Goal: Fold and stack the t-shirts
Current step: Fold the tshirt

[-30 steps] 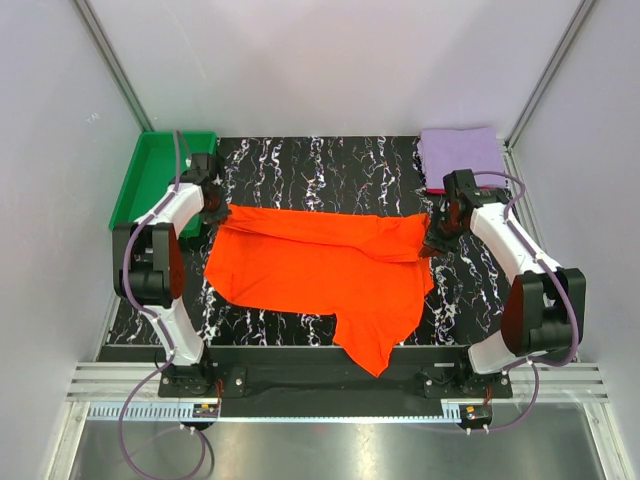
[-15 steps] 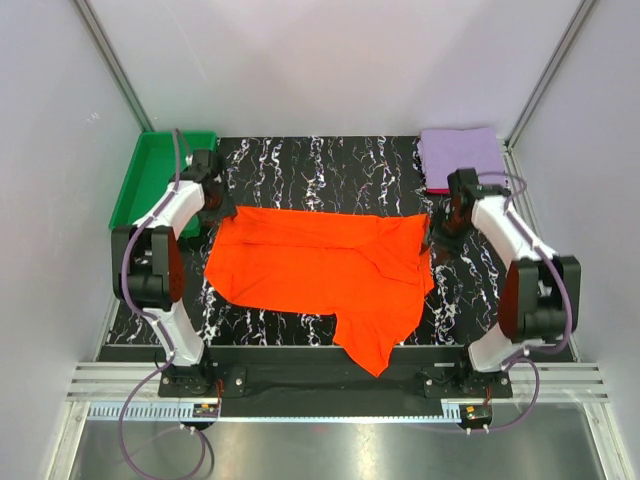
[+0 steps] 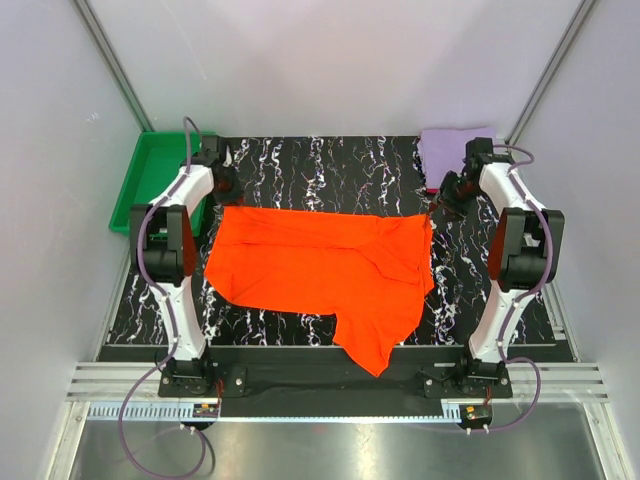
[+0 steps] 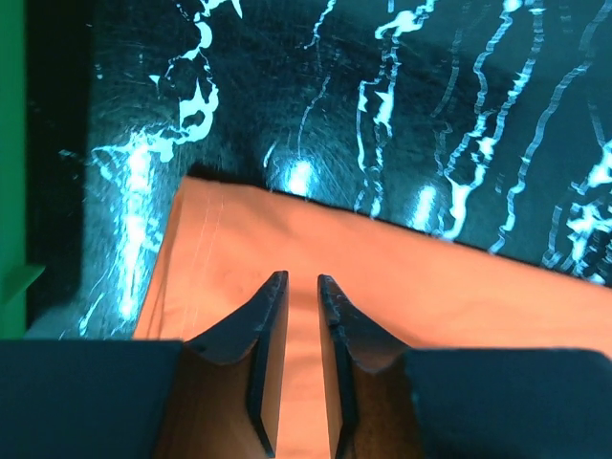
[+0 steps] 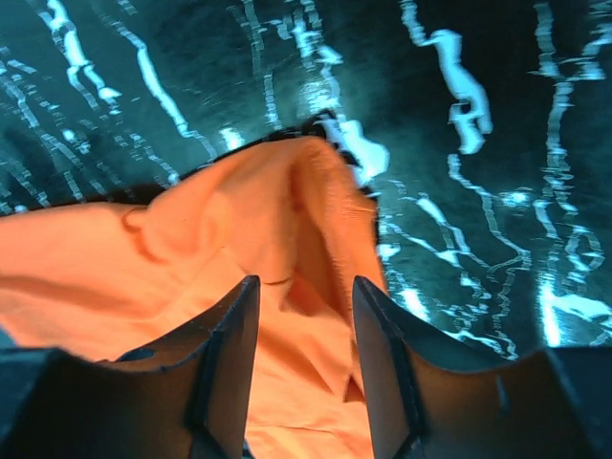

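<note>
A large orange t-shirt (image 3: 320, 265) is seen spread out on the black marbled table (image 3: 330, 165), about in the middle between the two arms. Its back edge lies nearly straight from left to right. One part of it reaches toward the near edge and hangs a little over it.

A purple t-shirt (image 3: 445, 150) is laid folded in the far right corner of the table, a little apart from the orange one. A green tray (image 3: 150, 185) is placed at the far left, on the table.

The left gripper (image 4: 301, 280) is held over the far left corner of the orange t-shirt. Its jaws are set close to each other with only a narrow gap, and nothing is clamped between them; the orange cloth is seen through the gap. Whether the tips touch the cloth cannot be told.

The right gripper (image 5: 306, 282) is held at the far right corner of the same t-shirt, near the purple one. Its jaws are clearly apart. A raised fold of orange cloth is seen below and between them, but it is not pinched.
</note>
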